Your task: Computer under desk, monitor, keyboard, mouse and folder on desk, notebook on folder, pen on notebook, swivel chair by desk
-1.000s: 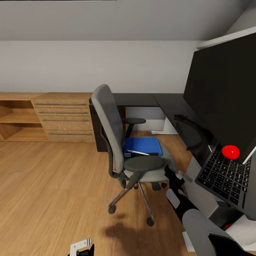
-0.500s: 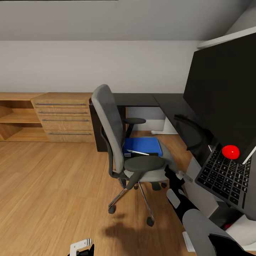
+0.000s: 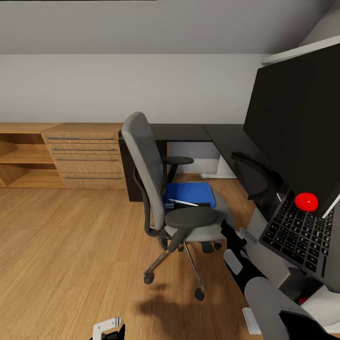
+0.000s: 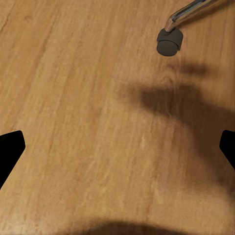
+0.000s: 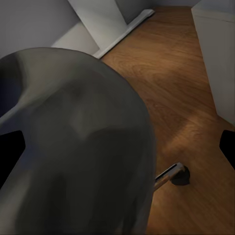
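Note:
The grey swivel chair [image 3: 156, 189] stands mid-floor in the head view, its back to the left. On its seat lies the blue folder [image 3: 190, 193] with a thin white sliver at its front edge. The black-topped desk [image 3: 189, 132] runs along the wall and down the right side. Close at the right are the black monitor [image 3: 295, 123] with its red dot [image 3: 306, 201] and the tilted keyboard [image 3: 297, 233]. My right gripper [image 3: 232, 232] [image 5: 117, 147] is open beside the chair's grey seat [image 5: 78, 147]. My left gripper [image 3: 108, 330] [image 4: 117, 147] hangs open over bare floor.
A light-wood dresser [image 3: 85, 156] and open shelves [image 3: 19, 160] line the wall at the left. A light-grey boxy shape [image 3: 267, 252] stands below the keyboard. A chair caster [image 4: 169, 40] and chrome leg [image 3: 191, 267] sit on the wood floor.
My right arm has shifted slightly to the right and down beside the chair seat. Everything else stands as before.

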### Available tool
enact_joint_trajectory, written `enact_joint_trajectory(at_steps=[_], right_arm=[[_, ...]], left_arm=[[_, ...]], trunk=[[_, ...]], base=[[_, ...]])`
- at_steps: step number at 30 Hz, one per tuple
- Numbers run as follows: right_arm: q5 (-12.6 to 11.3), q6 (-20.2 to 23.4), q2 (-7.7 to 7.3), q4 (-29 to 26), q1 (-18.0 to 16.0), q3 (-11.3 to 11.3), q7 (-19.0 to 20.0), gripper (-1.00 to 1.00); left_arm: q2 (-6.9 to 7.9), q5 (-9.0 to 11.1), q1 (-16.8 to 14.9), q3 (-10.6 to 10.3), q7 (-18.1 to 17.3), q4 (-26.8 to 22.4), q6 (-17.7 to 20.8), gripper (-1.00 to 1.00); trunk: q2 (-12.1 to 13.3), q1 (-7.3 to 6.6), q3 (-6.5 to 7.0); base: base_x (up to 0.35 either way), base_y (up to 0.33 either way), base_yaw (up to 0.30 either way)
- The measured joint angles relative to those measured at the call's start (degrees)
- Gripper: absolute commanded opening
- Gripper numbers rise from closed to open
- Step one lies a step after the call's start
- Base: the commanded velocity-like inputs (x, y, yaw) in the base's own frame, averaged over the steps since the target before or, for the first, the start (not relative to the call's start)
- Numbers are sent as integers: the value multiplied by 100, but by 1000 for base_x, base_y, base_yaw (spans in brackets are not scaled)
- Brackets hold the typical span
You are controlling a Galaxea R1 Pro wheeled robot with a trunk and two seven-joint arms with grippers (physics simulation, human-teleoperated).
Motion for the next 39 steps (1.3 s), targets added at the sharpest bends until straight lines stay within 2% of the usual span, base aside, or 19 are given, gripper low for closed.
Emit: enact_joint_trajectory(at_steps=[4, 11, 26, 39], right_arm=[[-22, 48, -4, -16, 0, -15, 0, 100], [-269, 399, -7, -148, 1, -34, 19, 100], [-307, 425, 40, -163, 0, 16, 10, 100], [-308, 429, 80, -171, 0, 4, 7, 100]], left_arm=[[0, 0, 0, 0, 0, -1, 0, 100], [0, 0, 1, 1, 0, -1, 0, 100], [0, 0, 1, 1, 0, -1, 0, 100], [0, -8, 1, 1, 8, -2, 0, 100]], trunk=[[0, 0, 0], [0, 0, 0], [0, 0, 0], [0, 0, -2]], base=[[0, 0, 0], [0, 0, 0], [0, 0, 6], [0, 0, 218]])
